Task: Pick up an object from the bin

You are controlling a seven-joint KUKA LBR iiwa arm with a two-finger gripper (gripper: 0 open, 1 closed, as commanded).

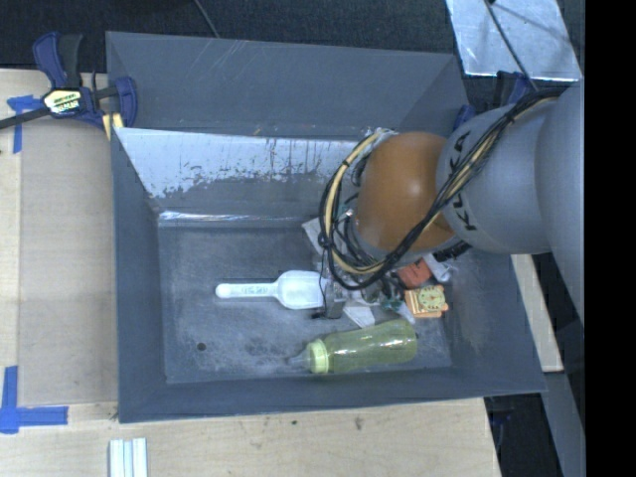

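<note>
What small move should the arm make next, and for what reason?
Probably a small shift toward the view's left, to centre the gripper over the white scoop. The gripper is low at the right edge of the scoop's bowl, not over it, and the green bottle lies close beside.

A white plastic scoop (268,290) is laid mid-floor in the grey metal bin (139,266); a green cylindrical bottle (363,349) is set before it, rightward.

A green bottle (363,349) near an orange block (427,301)
</note>
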